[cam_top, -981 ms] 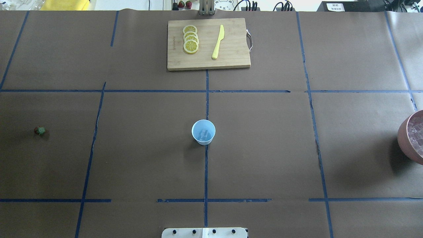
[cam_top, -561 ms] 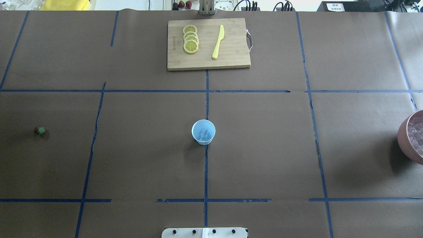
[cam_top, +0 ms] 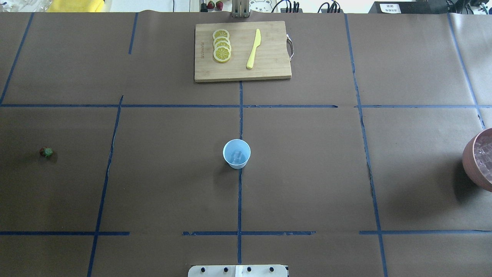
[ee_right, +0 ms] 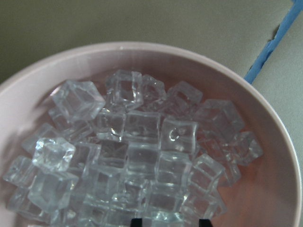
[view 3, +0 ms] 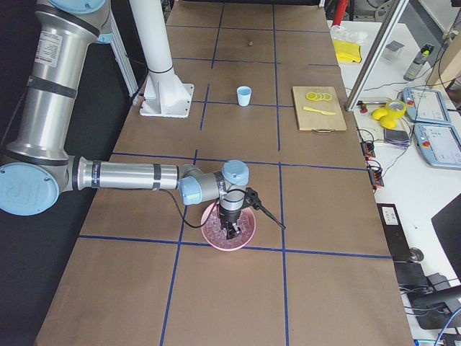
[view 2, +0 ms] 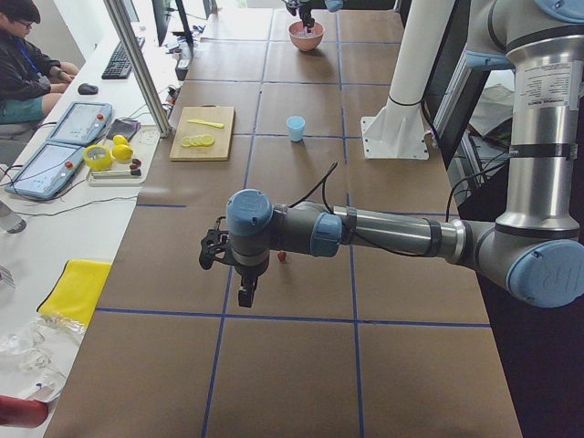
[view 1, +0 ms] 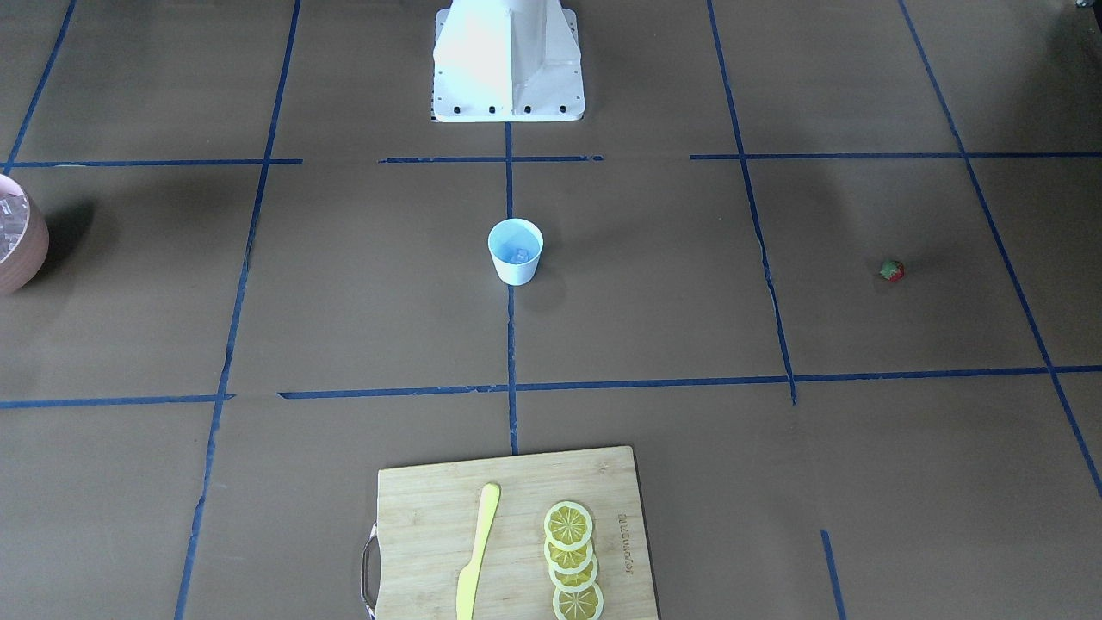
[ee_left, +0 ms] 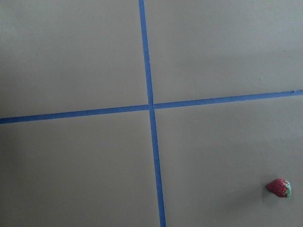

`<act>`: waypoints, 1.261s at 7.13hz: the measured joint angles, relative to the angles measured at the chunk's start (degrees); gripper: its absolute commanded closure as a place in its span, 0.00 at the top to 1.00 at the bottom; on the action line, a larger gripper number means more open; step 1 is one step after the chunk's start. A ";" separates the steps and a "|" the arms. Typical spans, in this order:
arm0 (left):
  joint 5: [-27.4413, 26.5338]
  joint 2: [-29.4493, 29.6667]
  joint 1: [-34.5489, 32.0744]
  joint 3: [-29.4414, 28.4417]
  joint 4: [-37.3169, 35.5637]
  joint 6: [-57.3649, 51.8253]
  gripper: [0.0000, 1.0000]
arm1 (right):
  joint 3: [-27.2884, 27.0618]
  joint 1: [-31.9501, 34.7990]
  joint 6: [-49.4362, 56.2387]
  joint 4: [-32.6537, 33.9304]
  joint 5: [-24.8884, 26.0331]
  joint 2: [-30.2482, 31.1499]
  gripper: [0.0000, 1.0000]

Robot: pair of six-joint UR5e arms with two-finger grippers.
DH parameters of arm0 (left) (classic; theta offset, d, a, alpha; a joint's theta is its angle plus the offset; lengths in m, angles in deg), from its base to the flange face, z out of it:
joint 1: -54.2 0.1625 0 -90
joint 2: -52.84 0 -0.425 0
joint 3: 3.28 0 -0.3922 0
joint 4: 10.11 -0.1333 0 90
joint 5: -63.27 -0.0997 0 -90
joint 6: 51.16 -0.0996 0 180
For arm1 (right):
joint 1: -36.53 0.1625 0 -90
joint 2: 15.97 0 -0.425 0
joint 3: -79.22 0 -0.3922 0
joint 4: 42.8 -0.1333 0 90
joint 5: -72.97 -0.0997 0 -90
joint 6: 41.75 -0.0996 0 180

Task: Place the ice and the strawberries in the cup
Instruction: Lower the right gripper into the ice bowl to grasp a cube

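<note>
Brown paper covers the table (cam_top: 307, 173), marked into large squares by blue tape lines (cam_top: 240, 200). The cup (cam_top: 236, 154) stands upright on the centre line, a short way out from the white robot base (view 1: 508, 60), with some ice (cam_top: 237, 155) lying inside it. The strawberry (cam_top: 46, 152) lies alone on the paper well to the left of the cup. At the far edge a wooden cutting board (cam_top: 269, 71) carries a row of overlapping lemon slices (cam_top: 221, 50) and a yellow knife (cam_top: 253, 49). At the right edge a pink bowl (ee_right: 279, 142) is heaped with more clear cubes. The right gripper (view 3: 230, 232) hangs over that bowl, its two dark fingertips (ee_right: 136, 221) barely showing, spread apart. The left gripper (view 2: 245, 294) hangs above the paper near the strawberry; I cannot tell whether it is released or clenched. Beyond the far edge a person (view 2: 27, 64) sits at a white bench with a keyboard (view 2: 120, 57) and a yellow cloth (view 2: 73, 290).
</note>
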 measured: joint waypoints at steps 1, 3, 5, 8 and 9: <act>0.04 -0.15 -0.03 0.39 -0.06 0.00 1.00 | -0.01 0.03 0.00 0.00 -0.06 0.09 0.04; 0.06 -0.45 -0.03 1.03 -0.16 0.00 1.00 | -0.30 0.10 0.00 -0.04 -0.10 0.28 0.00; 0.48 -0.57 -0.04 1.24 -0.25 0.00 1.00 | -0.99 0.18 -0.05 0.13 -0.06 0.35 0.00; 1.33 -0.72 -0.04 1.40 -0.38 0.00 1.00 | -7.88 0.46 -0.73 6.07 -0.94 -0.94 0.00; 1.37 -0.72 -0.04 1.40 -0.40 0.00 1.00 | -11.33 0.48 -1.15 12.05 -2.00 -3.80 0.00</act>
